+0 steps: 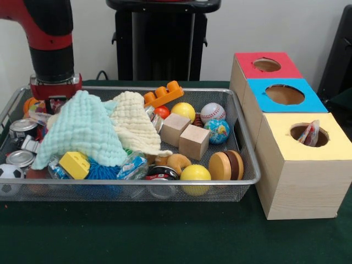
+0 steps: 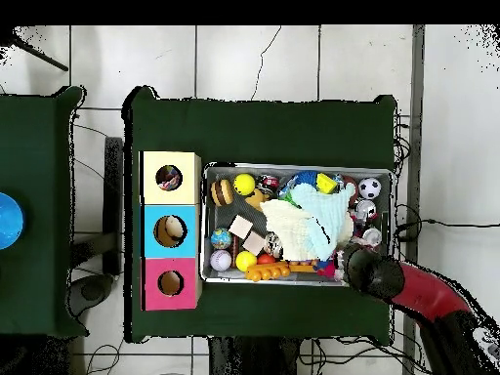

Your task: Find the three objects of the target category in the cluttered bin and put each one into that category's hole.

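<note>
Nearest the front camera, a dark green cloth covers the desk point(image 1: 165, 236) and is bare along its front edge. On it stands the wire-mesh bin point(image 1: 248, 165), packed full. Along its near wall lie a yellow ball point(image 1: 195, 173), a wooden burger toy point(image 1: 225, 165), tins point(image 1: 21, 158) and a small football point(image 1: 8, 171).

Mid-bin, a mint-green cloth point(image 1: 77, 132) and a cream cloth point(image 1: 133, 124) are heaped over the clutter. They probably hide some of the things beneath. Two wooden cubes point(image 1: 184, 135) and a baseball point(image 1: 212, 112) sit toward three o'clock.

At three o'clock of the bin, touching or just beside it, three boxes stand in a row. The nearest is the yellow-topped box point(image 1: 308, 165). From its hole point(image 1: 309, 135) one shiny plastic packet pokes out, only partly dropped in.

At the bin's far ten o'clock corner the gripper point(image 1: 55, 96) hangs low behind the mint-green cloth, likely placed to lift it. Whether the fingers are released or clenched I cannot tell.

Beyond stand the black pedestal point(image 1: 162, 38) and a pale wall; the overhead view shows a tiled floor point(image 2: 254, 59).
</note>
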Robot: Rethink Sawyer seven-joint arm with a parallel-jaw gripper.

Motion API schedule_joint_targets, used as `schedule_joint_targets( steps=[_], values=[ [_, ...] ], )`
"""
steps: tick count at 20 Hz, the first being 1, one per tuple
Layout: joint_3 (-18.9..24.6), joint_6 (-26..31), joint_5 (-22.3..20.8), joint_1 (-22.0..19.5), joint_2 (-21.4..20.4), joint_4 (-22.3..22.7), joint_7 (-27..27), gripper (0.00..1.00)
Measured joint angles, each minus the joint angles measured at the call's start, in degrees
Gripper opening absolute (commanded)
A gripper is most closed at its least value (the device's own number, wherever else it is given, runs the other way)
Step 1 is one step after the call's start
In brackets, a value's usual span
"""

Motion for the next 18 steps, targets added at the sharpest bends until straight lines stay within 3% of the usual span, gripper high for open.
schedule_joint_targets(
  steps=[9, 10, 18],
  values=[
    [-0.73, -0.02, -0.04, 0.2, -0.88, -0.02, -0.01, 1.0],
    [-0.89, -0.02, -0.05, 0.24, -1.04, -0.02, -0.01, 0.0],
    [-2.51, 0.35, -0.07, 1.07, -4.0, 0.35, -0.01, 0.0]
  ],
)
